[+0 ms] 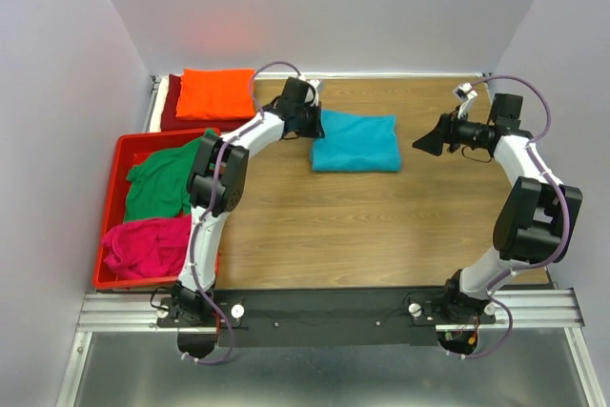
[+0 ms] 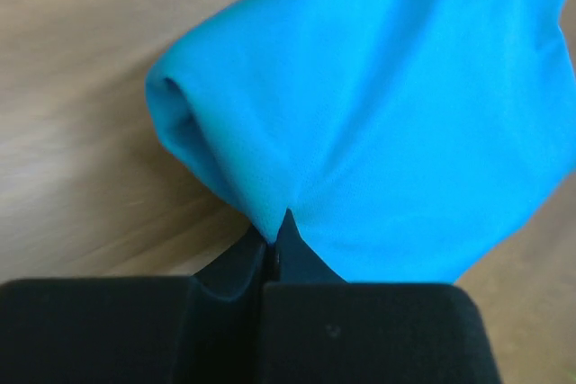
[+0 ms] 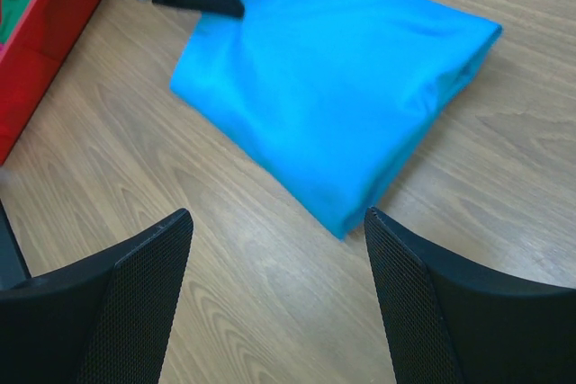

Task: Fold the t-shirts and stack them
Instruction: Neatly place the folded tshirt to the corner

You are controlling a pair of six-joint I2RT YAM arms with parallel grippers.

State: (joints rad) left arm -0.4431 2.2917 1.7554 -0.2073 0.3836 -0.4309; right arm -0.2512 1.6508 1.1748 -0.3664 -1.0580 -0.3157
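At turquoise tee (image 1: 355, 141) edge, L arm (image 1: 253, 133) stretched fwd, jaws pinching it.

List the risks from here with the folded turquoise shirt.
1. The left gripper is shut on only a small pinch at the edge of the turquoise t-shirt. A lift may take just the top layers, and the fold could fall open.
2. The right gripper is open and clear of the cloth, so the far side is unsupported and may sag or drag on the table.
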